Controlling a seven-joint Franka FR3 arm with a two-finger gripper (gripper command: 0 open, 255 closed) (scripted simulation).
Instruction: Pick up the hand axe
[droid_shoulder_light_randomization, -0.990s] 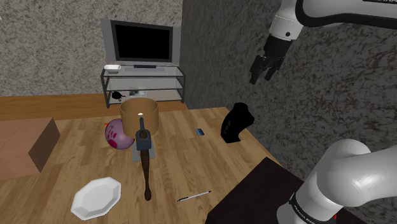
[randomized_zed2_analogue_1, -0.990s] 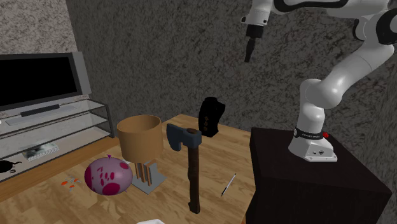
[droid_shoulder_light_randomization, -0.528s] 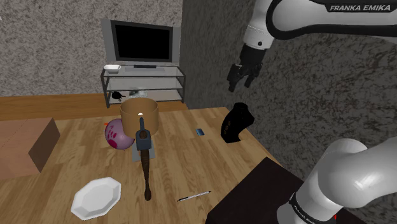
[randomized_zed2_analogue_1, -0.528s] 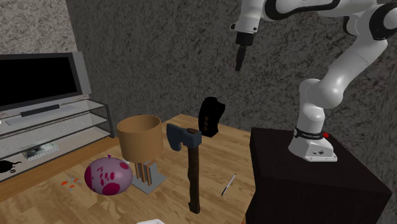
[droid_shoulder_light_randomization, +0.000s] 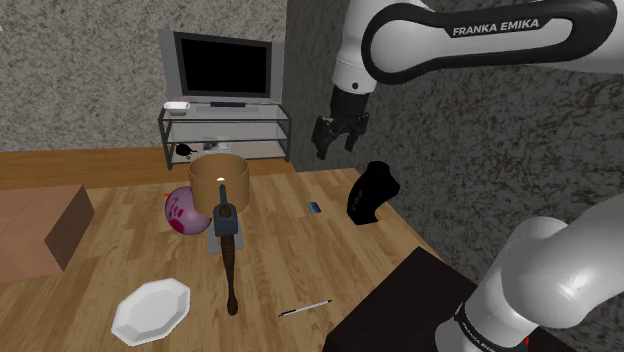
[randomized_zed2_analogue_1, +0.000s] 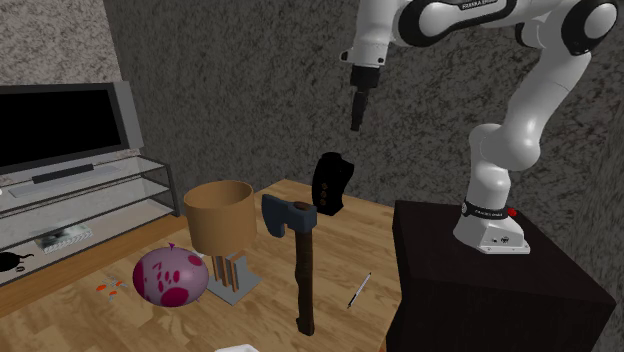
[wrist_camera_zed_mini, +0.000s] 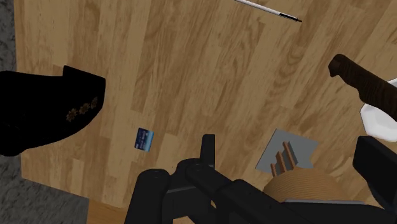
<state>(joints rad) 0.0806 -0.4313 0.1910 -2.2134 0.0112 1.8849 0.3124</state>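
Note:
The hand axe (droid_shoulder_light_randomization: 230, 262) stands upright on the wooden table (droid_shoulder_light_randomization: 290, 250), its dark blue-grey head by a brown cylinder and its brown handle pointing down. In the second exterior view the axe (randomized_zed2_analogue_1: 304, 268) stands the same way, left of a pen. My gripper (droid_shoulder_light_randomization: 336, 148) hangs open high above the table's far edge, well above and to the shoulder view's right of the axe; it shows as the gripper (randomized_zed2_analogue_1: 356, 122) pointing down. In the wrist view the gripper (wrist_camera_zed_mini: 291, 151) has its fingers apart, with only the end of the axe handle (wrist_camera_zed_mini: 364, 84) showing.
A brown cylinder (droid_shoulder_light_randomization: 219, 180) stands on a grey rack base (randomized_zed2_analogue_1: 232, 278) beside a pink spotted ball (droid_shoulder_light_randomization: 181, 211). A black object (droid_shoulder_light_randomization: 371, 192), a small blue card (droid_shoulder_light_randomization: 314, 208), a pen (droid_shoulder_light_randomization: 304, 309) and a white plate (droid_shoulder_light_randomization: 150, 310) also lie on the table. The dark stand (randomized_zed2_analogue_1: 480, 290) sits at the table's corner.
The arm has swung toward the shoulder view's left and come lower, carrying the open gripper from near the wall to above the table's far edge. The axe has not moved.

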